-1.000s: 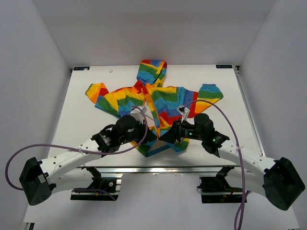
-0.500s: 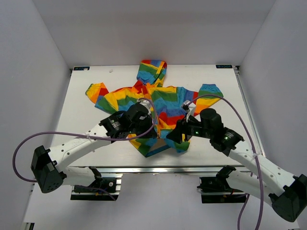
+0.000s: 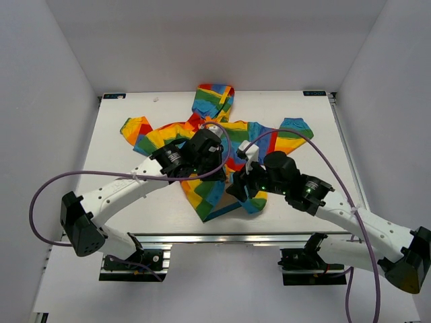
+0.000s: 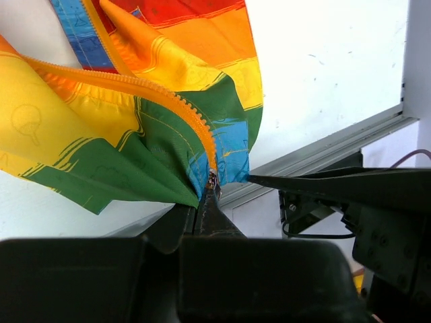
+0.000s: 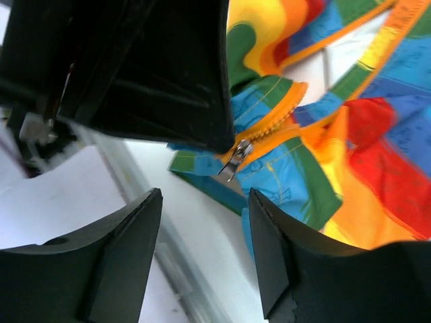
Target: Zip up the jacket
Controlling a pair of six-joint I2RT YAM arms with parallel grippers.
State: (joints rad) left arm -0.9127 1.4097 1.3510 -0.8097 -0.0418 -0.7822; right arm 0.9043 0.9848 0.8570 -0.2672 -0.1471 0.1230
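Observation:
The rainbow-striped jacket [image 3: 229, 138] lies spread on the white table, hood toward the back, with its lower front bunched and lifted. My left gripper [image 3: 218, 167] is shut on the jacket's hem at the bottom end of the orange zipper [image 4: 182, 111]; its tips [image 4: 212, 187] pinch the fabric there. The metal zipper pull [image 5: 236, 159] hangs just beside that grip. My right gripper [image 5: 204, 196] is open just below the pull and touches nothing. Both black fingers [image 5: 135, 229] are spread. In the top view the right gripper [image 3: 239, 183] sits at the jacket's lower right edge.
The table [image 3: 108, 155] ends in an aluminium rail [image 3: 215, 235] along its near edge, close under both grippers. Purple cables [image 3: 40, 202] loop off both arms. White walls enclose the table on three sides.
The left gripper has moved toward the back and slightly right, pulling the hem up with it. The right gripper has moved mostly upward, and its jaws stand wider.

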